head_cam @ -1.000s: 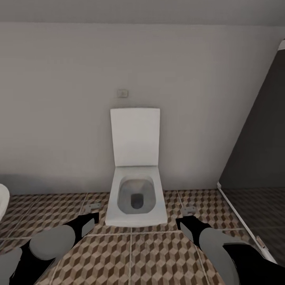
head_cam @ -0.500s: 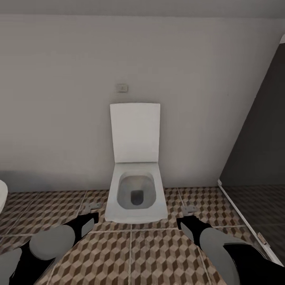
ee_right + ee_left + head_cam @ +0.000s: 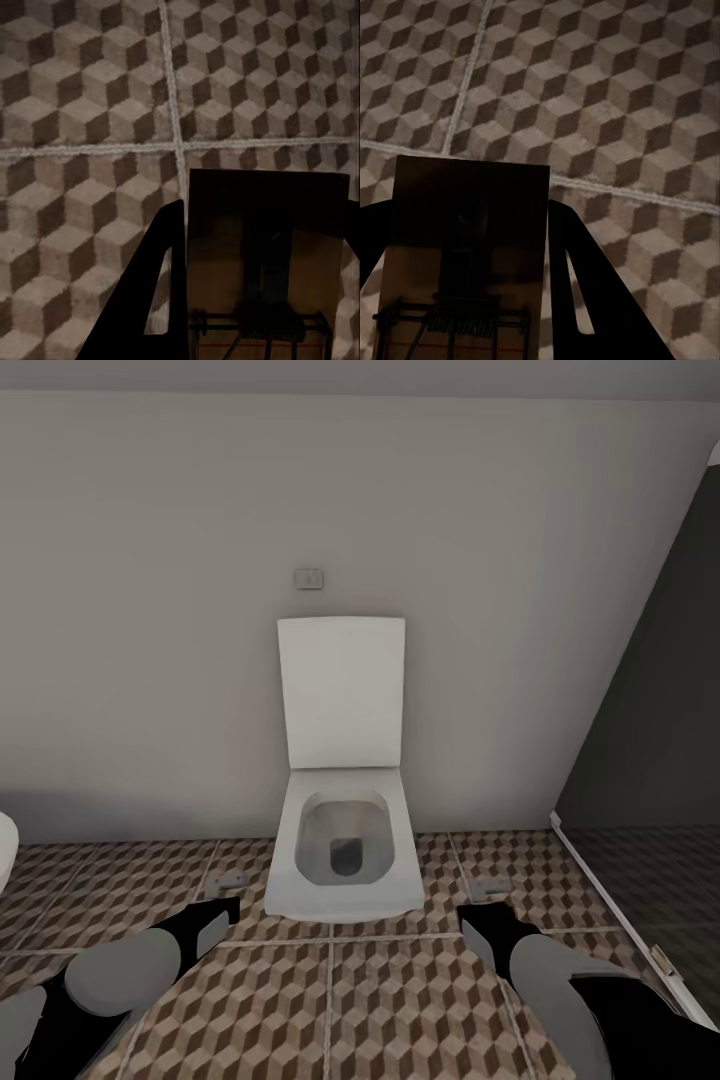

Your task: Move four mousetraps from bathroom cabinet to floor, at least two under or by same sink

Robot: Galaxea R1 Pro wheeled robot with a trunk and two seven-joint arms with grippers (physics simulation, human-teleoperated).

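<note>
Each gripper holds one mousetrap over the bathroom floor (image 3: 400, 1000), a cube-patterned tile. My left gripper (image 3: 222, 910) is shut on a brown mousetrap (image 3: 465, 247) with a wire spring; its grey end (image 3: 232, 880) juts out past the fingers. My right gripper (image 3: 478, 916) is shut on a second mousetrap (image 3: 270, 247), whose end (image 3: 490, 884) also sticks forward. A black finger (image 3: 585, 300) runs beside the left trap, and another finger (image 3: 154, 292) beside the right one. A sliver of the white bathroom sink (image 3: 5, 850) shows at the far left. The cabinet is out of view.
A white squarish toilet (image 3: 345, 850) with its lid raised stands straight ahead against a grey wall, between the two grippers. A dark glass shower panel (image 3: 650, 760) with a white floor rail closes off the right side. A small wall plate (image 3: 309, 577) sits above the toilet.
The whole head view has shifted slightly, so the toilet sits a little higher and the sink edge further left. Both arms have moved slightly apart in the picture, still holding their mousetraps.
</note>
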